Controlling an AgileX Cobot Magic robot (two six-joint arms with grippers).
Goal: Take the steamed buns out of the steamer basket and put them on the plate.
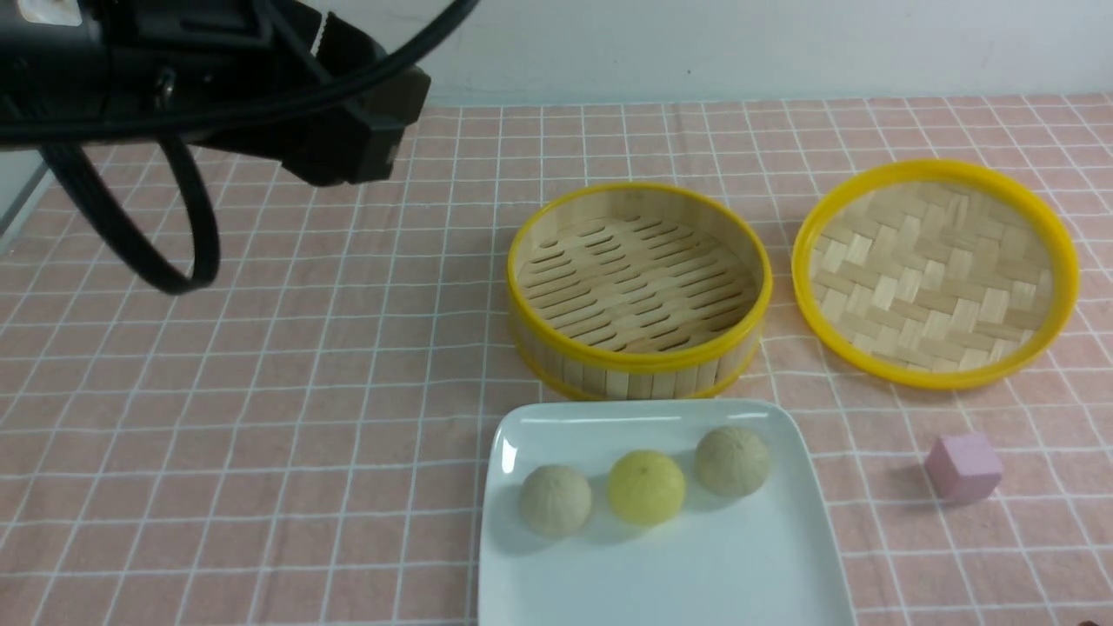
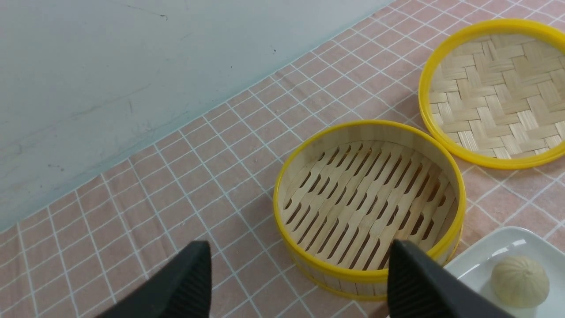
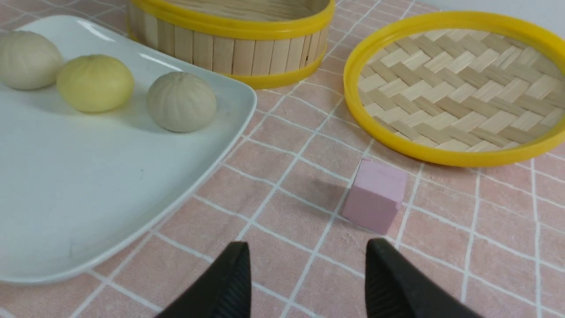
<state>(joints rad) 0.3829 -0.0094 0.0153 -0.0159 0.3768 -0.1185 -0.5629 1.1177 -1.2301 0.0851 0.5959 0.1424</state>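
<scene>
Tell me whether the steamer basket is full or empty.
Empty. The basket shows only its bare slatted floor in the front and left wrist views; all three buns lie on the plate.

You'll see the left arm [image 1: 330,122] as a boxy matte-black housing with a thick black cable [image 1: 174,282] looping below. Left fingers [image 2: 185,287] and right fingers [image 3: 227,289]: black, tapered, ribbed inner faces.

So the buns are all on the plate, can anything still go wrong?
Maybe. The steamed buns are round and sit loose on the glossy plate, so a nudge could roll them. The open right claw hangs low near the plate's edge and the pink cube; swinging away, it might bump either.
</scene>
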